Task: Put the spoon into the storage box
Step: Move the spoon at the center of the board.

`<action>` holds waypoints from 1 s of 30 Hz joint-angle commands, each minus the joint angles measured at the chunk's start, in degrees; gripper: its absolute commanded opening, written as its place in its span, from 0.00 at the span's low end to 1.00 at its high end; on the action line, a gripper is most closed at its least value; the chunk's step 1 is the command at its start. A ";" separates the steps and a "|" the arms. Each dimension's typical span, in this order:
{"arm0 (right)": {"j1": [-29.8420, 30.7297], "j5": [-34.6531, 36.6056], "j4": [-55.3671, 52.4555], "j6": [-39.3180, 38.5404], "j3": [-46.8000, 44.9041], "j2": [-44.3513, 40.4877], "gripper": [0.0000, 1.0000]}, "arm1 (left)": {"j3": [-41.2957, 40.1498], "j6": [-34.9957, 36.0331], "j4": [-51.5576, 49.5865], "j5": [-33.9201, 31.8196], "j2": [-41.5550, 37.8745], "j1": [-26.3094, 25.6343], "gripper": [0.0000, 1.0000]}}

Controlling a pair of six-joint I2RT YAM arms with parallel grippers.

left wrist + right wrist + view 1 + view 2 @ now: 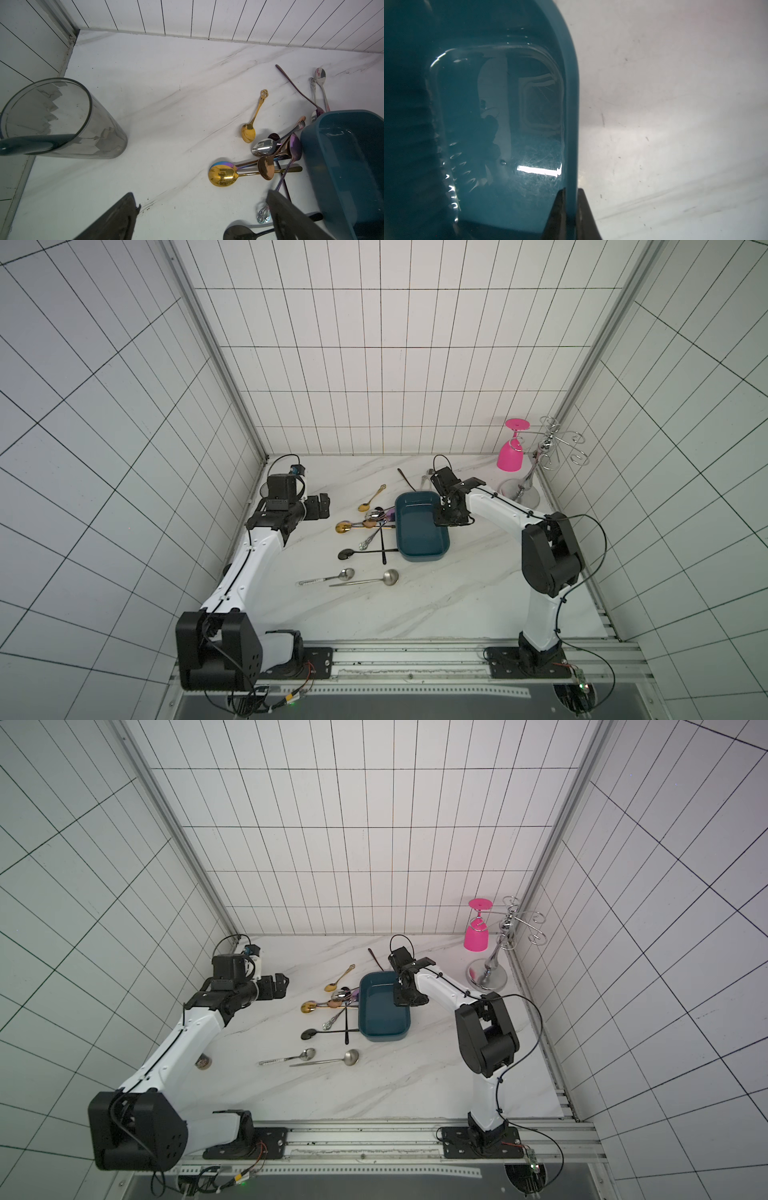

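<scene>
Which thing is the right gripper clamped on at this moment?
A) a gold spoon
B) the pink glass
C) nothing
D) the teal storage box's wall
D: in the right wrist view the right gripper straddles the wall of the storage box, its jaws shut on either side.

Soft, even overhead light fills both top views, leaving only faint shadows on the marble tabletop (436, 605) and visible bowing toward the frame edges, while the right wrist view is dim, with a hard white glare streak on the floor of the storage box (571, 104).
</scene>
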 commanded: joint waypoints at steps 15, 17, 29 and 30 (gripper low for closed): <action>6.49 -5.22 -0.81 3.38 17.36 8.09 0.00 | -0.45 0.36 1.21 -0.02 -1.47 0.53 0.99; 4.30 -8.12 -2.08 2.43 14.99 4.63 0.00 | -0.43 0.37 1.26 0.06 -1.39 0.56 0.99; -4.71 -12.70 -1.16 -2.87 -10.83 -16.46 0.00 | 0.52 0.54 -0.01 4.31 0.30 0.39 0.99; -4.84 -12.87 0.00 -2.72 -12.38 -16.84 0.00 | 0.52 0.67 0.03 4.51 0.41 0.34 0.99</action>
